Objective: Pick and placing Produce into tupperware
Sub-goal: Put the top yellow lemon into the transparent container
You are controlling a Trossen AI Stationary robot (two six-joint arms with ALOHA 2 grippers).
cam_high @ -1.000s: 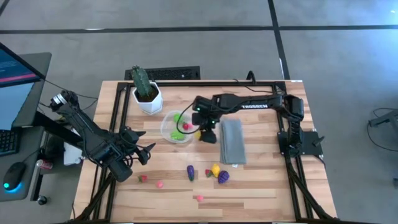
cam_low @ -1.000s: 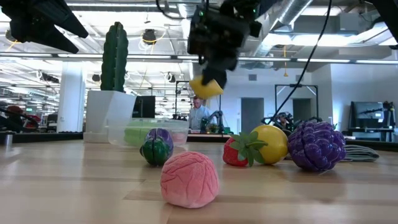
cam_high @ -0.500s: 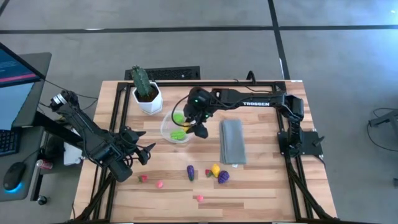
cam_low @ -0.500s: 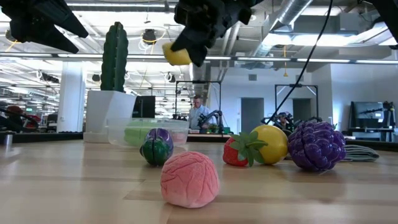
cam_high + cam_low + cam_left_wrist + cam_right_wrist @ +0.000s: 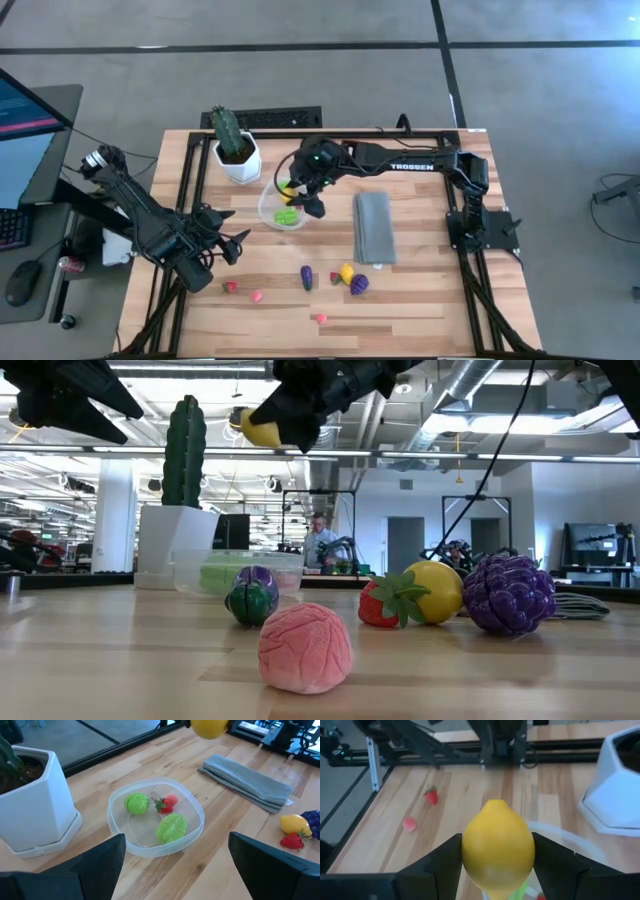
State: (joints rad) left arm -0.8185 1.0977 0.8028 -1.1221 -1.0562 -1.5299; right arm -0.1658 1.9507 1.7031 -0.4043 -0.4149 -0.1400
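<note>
Overhead, pipes and strip lights cross above the wooden table (image 5: 420,290).

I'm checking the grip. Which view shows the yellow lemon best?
The right wrist view: the lemon fills the frame, clamped in the right end effector. The low view shows it small, the left wrist view cropped, the high view barely.

Even bright overhead light, soft short shadows on table (image 5: 420,290). Low view: ceiling strip lights glare, foreground pink fruit (image 5: 305,649) slightly soft, room behind hazy. Right wrist view: lemon (image 5: 498,845) close, background blurred.
</note>
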